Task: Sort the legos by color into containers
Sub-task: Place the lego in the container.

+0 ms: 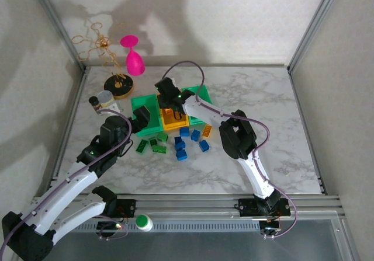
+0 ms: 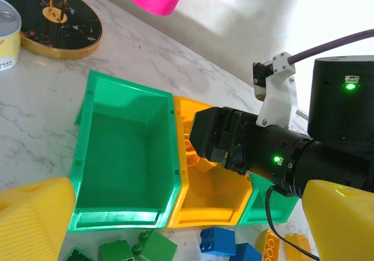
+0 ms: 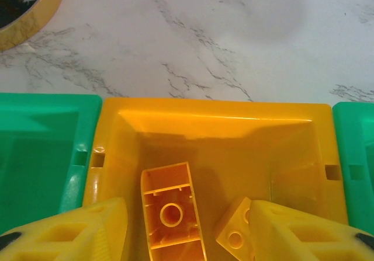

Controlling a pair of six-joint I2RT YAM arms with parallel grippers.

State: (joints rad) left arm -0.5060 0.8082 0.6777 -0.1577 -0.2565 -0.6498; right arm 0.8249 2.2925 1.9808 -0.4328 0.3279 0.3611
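Note:
Three bins stand side by side: a green bin (image 1: 144,105), a yellow-orange bin (image 1: 173,122) and a second green bin (image 1: 200,94). My right gripper (image 1: 172,104) hangs open over the yellow-orange bin (image 3: 210,118). An upside-down yellow brick (image 3: 171,211) and a second yellow brick (image 3: 235,230) lie inside, neither one gripped. My left gripper (image 1: 140,121) is open and empty high over the left green bin's (image 2: 123,156) left side. Green bricks (image 1: 158,145), blue bricks (image 1: 181,150) and two yellow bricks (image 1: 207,131) lie loose in front of the bins.
A pink goblet (image 1: 133,56), a gold wire stand on a black base (image 1: 118,86) and a small lidded jar (image 1: 106,100) stand at the back left. A green-capped white bottle (image 1: 143,222) sits on the front rail. Metal frame posts edge the table.

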